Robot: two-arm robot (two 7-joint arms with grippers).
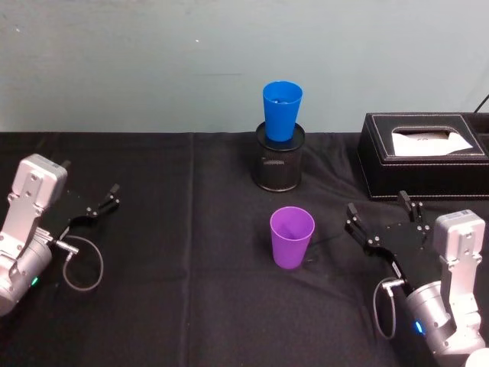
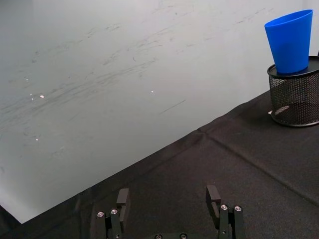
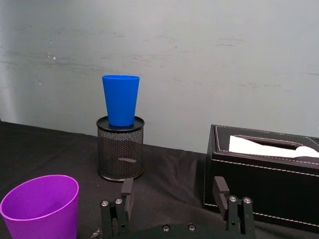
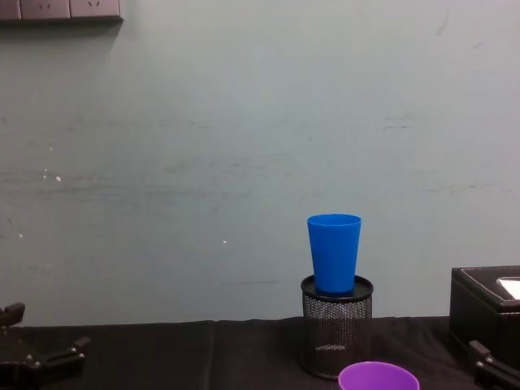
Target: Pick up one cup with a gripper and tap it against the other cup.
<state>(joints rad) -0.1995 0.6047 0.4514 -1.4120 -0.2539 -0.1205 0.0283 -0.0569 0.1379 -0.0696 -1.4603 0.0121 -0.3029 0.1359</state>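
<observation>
Nearest the head camera, right gripper (image 1: 380, 217) above the black tablecloth (image 1: 183, 306), fingers spread apart, grasping nothing. Just to its left, purple cup (image 1: 291, 236) upright on the cloth, mouth up, untouched. Farther back near the wall, blue cup (image 1: 281, 110) upright, standing on top of the black wire-mesh pen holder (image 1: 279, 163). Black tissue box (image 1: 424, 158) off to the right. Left gripper (image 1: 102, 204) at the far left, released, fingers apart, well away from both cups.
</observation>
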